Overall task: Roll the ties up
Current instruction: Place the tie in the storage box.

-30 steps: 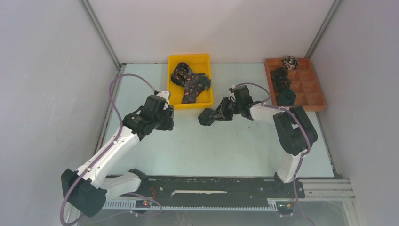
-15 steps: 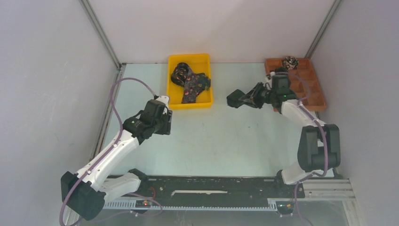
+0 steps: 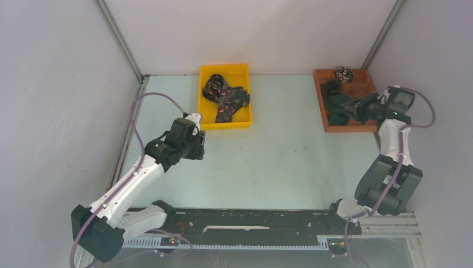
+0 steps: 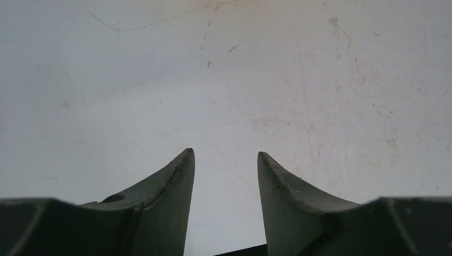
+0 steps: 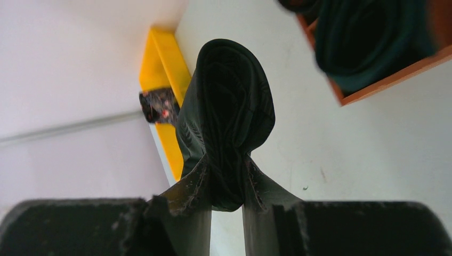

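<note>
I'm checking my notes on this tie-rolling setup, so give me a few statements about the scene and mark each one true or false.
1. The right pincer is shut on a rolled dark fabric tie. True.
2. The left pincer holds a tie. False: it is open and empty above the table.
3. The yellow plastic bin is empty. False: patterned dark ties lie in it.
4. The brown wooden compartment tray already holds rolled ties. True.

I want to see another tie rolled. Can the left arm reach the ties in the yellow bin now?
Probably yes. The left gripper hangs open and empty close to the yellow bin, and nothing stands between it and the ties piled inside the open-topped bin.
</note>
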{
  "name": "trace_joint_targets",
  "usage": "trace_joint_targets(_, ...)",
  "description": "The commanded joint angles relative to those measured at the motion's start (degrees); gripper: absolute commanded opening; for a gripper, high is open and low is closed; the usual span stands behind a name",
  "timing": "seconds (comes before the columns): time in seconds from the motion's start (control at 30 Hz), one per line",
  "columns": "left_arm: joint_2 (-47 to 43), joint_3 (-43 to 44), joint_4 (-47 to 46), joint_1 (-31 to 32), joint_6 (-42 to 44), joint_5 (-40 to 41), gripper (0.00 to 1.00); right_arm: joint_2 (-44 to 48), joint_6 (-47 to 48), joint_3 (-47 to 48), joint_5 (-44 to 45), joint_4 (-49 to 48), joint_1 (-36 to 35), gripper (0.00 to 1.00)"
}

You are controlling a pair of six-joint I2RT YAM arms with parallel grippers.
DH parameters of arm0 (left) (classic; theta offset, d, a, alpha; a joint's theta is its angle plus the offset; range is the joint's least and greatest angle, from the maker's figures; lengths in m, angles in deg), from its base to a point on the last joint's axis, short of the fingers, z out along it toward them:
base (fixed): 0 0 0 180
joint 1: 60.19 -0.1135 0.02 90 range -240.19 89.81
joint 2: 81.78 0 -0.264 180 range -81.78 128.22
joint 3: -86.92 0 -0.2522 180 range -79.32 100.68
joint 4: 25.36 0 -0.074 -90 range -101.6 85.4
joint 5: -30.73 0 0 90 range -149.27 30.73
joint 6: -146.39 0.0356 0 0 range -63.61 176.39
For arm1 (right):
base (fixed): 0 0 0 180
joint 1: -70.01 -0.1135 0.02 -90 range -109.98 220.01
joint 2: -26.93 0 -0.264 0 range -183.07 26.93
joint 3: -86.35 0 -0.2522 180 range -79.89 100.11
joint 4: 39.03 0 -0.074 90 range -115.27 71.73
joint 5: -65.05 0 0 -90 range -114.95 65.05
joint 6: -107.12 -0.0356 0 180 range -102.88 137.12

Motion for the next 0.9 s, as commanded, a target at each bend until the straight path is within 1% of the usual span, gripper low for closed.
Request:
trace_joint_targets(0.0, -1.59, -0.67, -1.93, -0.28, 1.35, -1.2, 0.53, -1.04, 2.15, 5.91, -1.15, 2.49, 7.01, 0.2)
trace_joint_targets(0.13, -1.5, -0.58, -2.06, -0.28, 1.5, -1.43, 0.54, -2.37, 3.41, 7.7, 3.62, 3.69, 10.76, 0.19)
trace_joint_targets(0.27, -1.88, -0.58, -2.06, -0.28, 1.6, -1.31, 0.54, -3.8, 4.7, 7.72, 10.67, 3.28, 11.6, 0.18)
trace_joint_targets(0.47, -2.2, -0.71, -2.53, -0.28, 1.77, -2.55, 0.56, -8.07, 4.6, 7.83, 11.71, 0.66, 13.07, 0.19)
trace_joint_targets(0.63, -2.36, -0.76, -2.69, -0.28, 1.78, -2.87, 0.57, -10.64, 6.22, 8.63, 14.73, 0.66, 13.19, 0.19)
trace_joint_targets(0.87, -2.41, -0.84, -2.8, -0.28, 1.79, -2.89, 0.6, -14.09, 9.49, 12.55, 19.84, 2.57, 11.97, 0.19)
